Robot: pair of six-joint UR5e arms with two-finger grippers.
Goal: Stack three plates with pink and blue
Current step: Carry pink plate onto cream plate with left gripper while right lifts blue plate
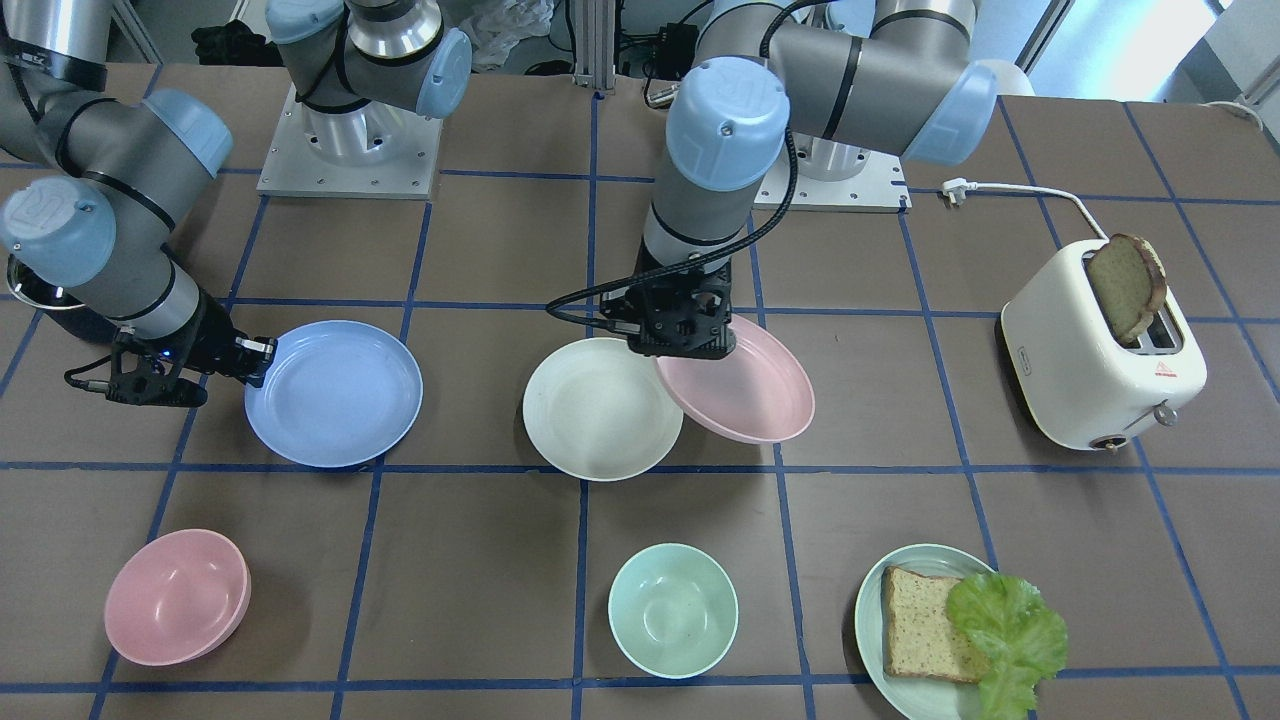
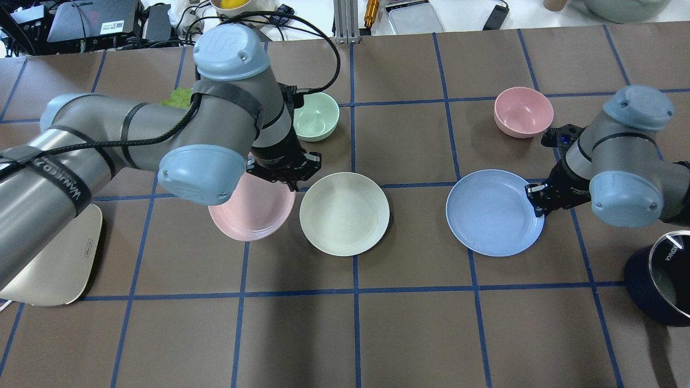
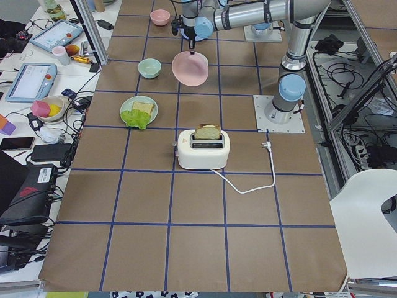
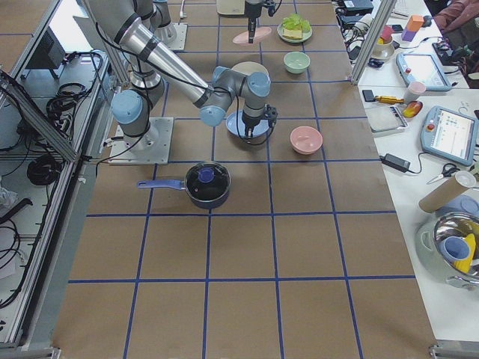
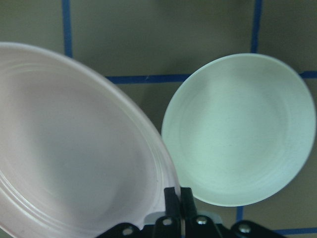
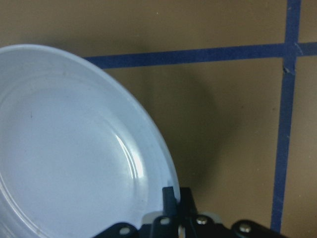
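My left gripper is shut on the rim of the pale pink plate and holds it tilted above the table. In the front view the pink plate overlaps the edge of the cream-white plate, which lies flat at mid-table. The left wrist view shows the pink plate beside the cream plate. My right gripper is shut on the rim of the light blue plate. That plate also shows in the right wrist view, with a shadow under its held edge.
A pink bowl, a mint bowl and a mint plate with bread and lettuce stand along the operators' side. A white toaster holding bread stands at the robot's left. A dark blue pot sits near my right arm.
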